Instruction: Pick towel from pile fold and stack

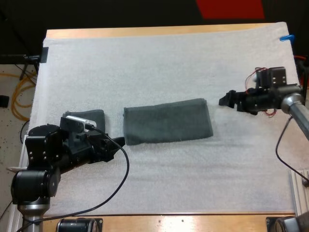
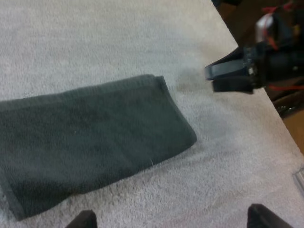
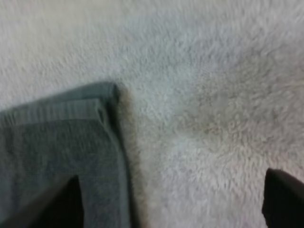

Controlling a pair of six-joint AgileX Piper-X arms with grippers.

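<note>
While the folded towel [image 1: 167, 121] lies flat, both pincers stand apart, empty: left gripper [image 1: 116, 144] just left of it, right gripper [image 1: 225, 100] just right. Each should probably pinch an edge corner squarely.

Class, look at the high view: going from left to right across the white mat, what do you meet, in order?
left black two-fingered end effector → folded dark grey-green cloth towel → right black two-fingered end effector

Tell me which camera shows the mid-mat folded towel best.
The high view: the folded towel lies whole, all edges visible. The left wrist view cuts off one end; the right wrist view catches one corner.
</note>
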